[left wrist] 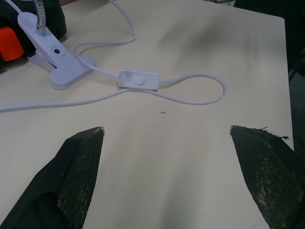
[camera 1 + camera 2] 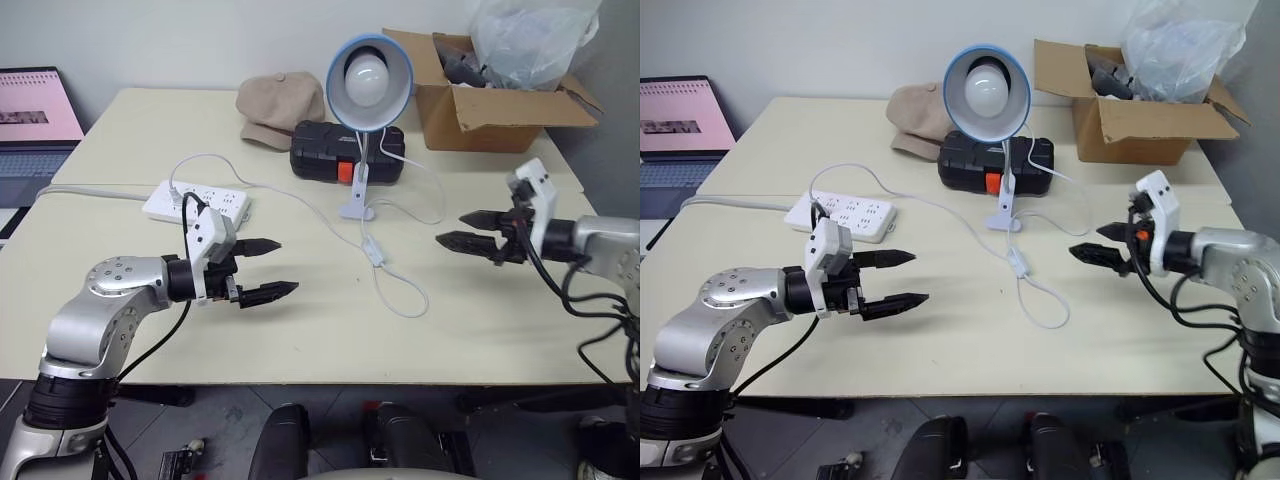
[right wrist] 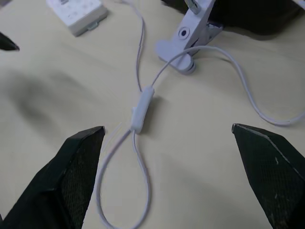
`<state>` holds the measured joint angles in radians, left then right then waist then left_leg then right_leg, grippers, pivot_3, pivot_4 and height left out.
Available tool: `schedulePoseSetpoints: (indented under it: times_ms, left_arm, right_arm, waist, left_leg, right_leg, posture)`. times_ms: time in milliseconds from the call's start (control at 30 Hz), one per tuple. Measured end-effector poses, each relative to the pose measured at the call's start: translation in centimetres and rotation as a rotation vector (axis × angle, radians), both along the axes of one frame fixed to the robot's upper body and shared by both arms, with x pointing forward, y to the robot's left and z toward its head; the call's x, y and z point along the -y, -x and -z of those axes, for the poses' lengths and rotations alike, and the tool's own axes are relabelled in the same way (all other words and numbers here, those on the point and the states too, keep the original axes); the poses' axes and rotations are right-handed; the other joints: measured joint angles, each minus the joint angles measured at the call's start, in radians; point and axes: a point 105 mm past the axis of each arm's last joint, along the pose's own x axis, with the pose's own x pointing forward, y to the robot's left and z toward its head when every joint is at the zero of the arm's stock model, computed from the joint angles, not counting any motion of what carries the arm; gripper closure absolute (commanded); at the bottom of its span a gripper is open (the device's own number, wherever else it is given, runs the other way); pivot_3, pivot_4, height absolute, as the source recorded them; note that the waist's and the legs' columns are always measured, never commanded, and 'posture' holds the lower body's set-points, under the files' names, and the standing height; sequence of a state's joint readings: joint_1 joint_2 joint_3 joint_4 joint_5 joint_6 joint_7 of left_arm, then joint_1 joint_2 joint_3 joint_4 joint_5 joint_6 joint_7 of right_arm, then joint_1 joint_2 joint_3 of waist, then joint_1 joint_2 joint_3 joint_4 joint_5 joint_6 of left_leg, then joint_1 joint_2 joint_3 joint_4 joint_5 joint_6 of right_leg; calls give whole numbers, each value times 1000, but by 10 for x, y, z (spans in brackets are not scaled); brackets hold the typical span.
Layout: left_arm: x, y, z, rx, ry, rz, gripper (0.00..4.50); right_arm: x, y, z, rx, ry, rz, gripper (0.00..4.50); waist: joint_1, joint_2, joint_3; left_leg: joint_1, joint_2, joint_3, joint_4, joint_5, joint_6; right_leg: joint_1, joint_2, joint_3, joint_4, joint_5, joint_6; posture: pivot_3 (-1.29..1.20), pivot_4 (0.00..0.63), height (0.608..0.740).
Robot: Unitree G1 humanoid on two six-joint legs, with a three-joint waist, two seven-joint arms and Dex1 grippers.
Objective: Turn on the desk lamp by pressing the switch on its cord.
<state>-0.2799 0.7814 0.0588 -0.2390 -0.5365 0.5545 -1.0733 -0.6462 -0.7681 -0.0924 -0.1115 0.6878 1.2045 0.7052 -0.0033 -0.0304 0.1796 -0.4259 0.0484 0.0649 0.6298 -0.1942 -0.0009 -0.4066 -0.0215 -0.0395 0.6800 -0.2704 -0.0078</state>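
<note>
Left gripper (image 2: 268, 268) wide open, empty, above table (image 2: 300, 340), left of switch (image 2: 375, 251). Right gripper (image 2: 465, 230) wide open, empty, right of switch. Switch flat on table, just before desk lamp (image 2: 368, 80) clip. Left wrist view reveals rocker button on switch; cord (image 3: 143, 181) loops beside it.

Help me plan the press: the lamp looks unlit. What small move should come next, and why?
Probably ease the right tool left and down toward the switch. The switch lies untouched on the table between both open tools, and the desk lamp is unlit.
</note>
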Motion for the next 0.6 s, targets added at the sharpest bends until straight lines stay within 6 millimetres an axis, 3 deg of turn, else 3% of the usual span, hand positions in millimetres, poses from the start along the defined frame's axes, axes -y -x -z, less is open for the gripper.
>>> schedulePoseSetpoints:
  times_ms: [267,600]
  left_arm:
    - [6,5,16,5,-50,33,85]
    - [18,9,22,19,-53,58,85]
  right_arm:
    - [-45,-24,9,-207,-21,-27,27]
    - [-76,-52,42,-347,11,-7,27]
  waist:
    - [0,0,0]
    - [1,0,0]
  left_leg:
    - [-2,0,1,0,0,0]
    - [-4,0,1,0,0,0]
  right_leg:
    - [-2,0,0,0,0,0]
    - [-4,0,0,0,0,0]
  posture:
    - [0,150,740]
    - [0,150,740]
